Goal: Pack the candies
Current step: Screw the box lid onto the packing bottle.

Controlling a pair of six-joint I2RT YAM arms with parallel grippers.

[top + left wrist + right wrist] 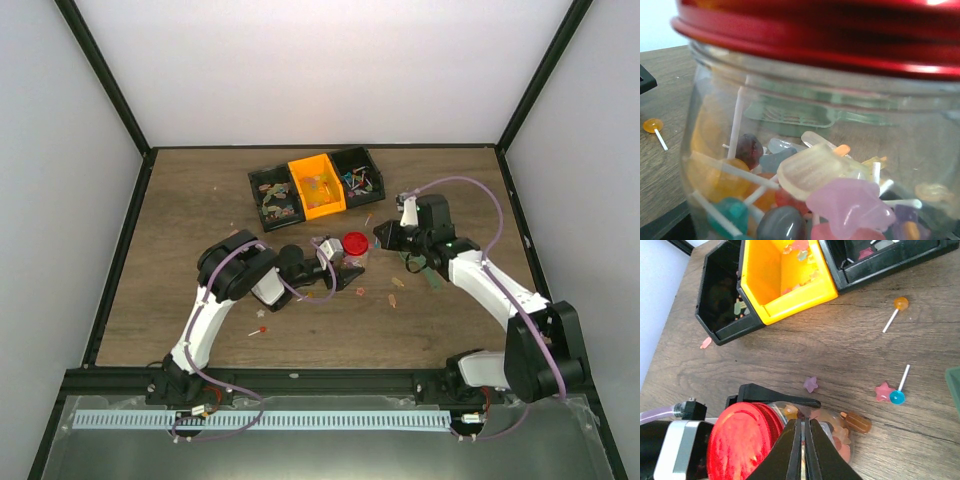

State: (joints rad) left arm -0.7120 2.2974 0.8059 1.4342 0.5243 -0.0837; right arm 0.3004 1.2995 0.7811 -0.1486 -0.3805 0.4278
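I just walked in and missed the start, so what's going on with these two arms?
The left pincer is around a glass jar at mid-table; whether it has a firm grip is unclear. The jar holds a heap of candies, and its red lid is on. The right pincer is shut and empty, poised over the jar. A few loose candies lie on the table, and more sit in the bins at the far side.

Overhead view, wrist close-ups, sharing jar (338, 258)
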